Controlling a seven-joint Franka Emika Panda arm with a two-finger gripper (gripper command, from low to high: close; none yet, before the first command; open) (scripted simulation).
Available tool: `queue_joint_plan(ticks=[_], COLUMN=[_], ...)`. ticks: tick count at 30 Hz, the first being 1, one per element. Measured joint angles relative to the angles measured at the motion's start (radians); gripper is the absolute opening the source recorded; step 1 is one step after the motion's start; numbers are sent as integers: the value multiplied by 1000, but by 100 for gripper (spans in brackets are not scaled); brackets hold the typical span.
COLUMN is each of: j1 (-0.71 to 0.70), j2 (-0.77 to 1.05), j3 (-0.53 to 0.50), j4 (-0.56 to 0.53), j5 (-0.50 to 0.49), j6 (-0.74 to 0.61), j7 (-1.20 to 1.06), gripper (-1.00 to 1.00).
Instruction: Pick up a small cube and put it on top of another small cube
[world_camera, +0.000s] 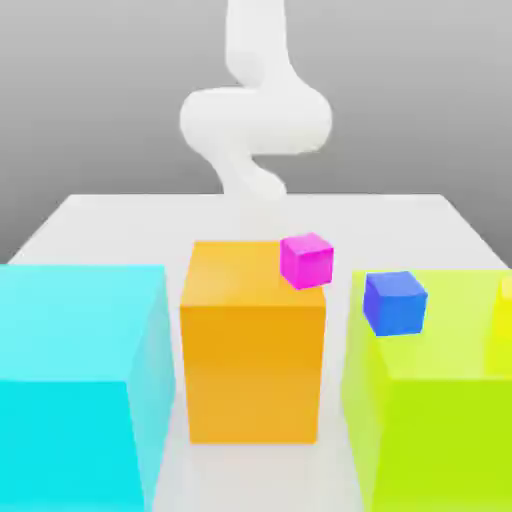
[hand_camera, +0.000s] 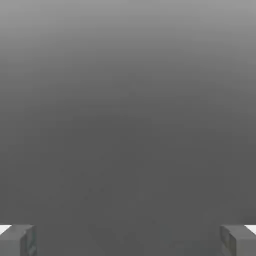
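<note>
Fingers (hand_camera: 20, 239) spread wide and holding nothing, ready for a grasp, with magenta cube (world_camera: 307, 260) and blue cube (world_camera: 395, 302) well apart on separate blocks.

The exterior view is evenly and brightly lit, with soft, diffuse light and no hard shadows. Faint shading is seen on the front faces of the orange block (world_camera: 253, 345) and the cyan block (world_camera: 80, 385). Edges are softened throughout. The hand view is dim, graded from lighter grey above to darker below.
</note>
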Motion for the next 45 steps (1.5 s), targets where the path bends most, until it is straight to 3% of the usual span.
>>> queue_joint_plan(ticks=[25,38,42,45], j1=[546,591,547,584], j2=[689,849,863,951], j3=[305,364,376,308], j4=[-157,-334,-400,-393], j5=[-276,-205,-138,-226], j6=[168,398,501,583], j7=[-1065,-1598,-1746,-1695], gripper=[0,0,0,0])
